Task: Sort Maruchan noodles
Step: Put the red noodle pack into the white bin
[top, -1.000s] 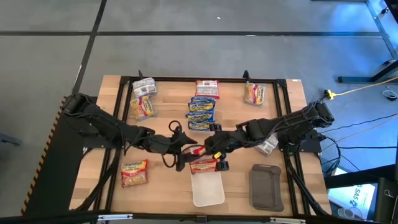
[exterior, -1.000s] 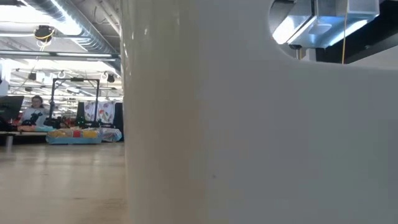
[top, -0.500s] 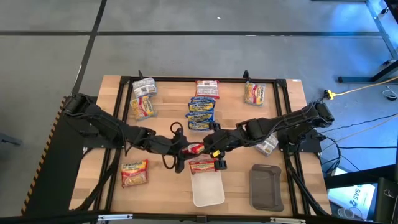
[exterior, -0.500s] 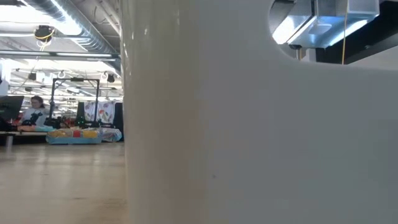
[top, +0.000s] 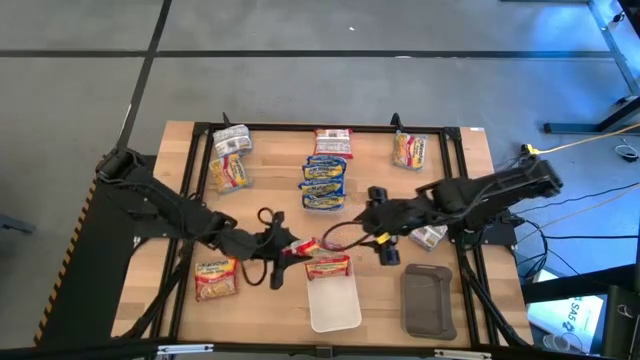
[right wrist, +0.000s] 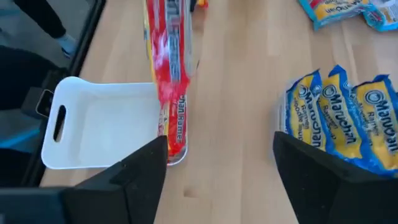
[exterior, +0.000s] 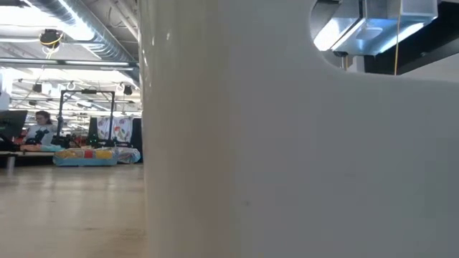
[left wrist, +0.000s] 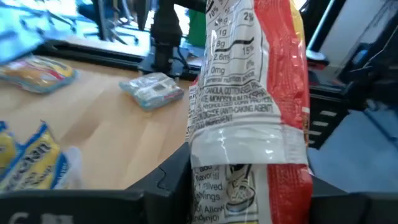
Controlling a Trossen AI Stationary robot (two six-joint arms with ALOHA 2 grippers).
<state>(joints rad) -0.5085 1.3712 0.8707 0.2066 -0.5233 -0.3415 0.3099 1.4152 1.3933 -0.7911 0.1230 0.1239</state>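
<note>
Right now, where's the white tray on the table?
In the high view the white tray sits at the table's near edge, centre, left of the dark grey tray, with a red noodle packet resting across its far rim.

Centre lane: blocked by the left gripper gripping a red packet upright, just beside the white tray.
Behind it: the stack of blue packets.
Right side: right gripper, fingers apart.
Open room: bare wood between the white tray and the dark grey tray.

Probably an open industrial lab: exposed ceiling ducts, concrete floor.
</note>
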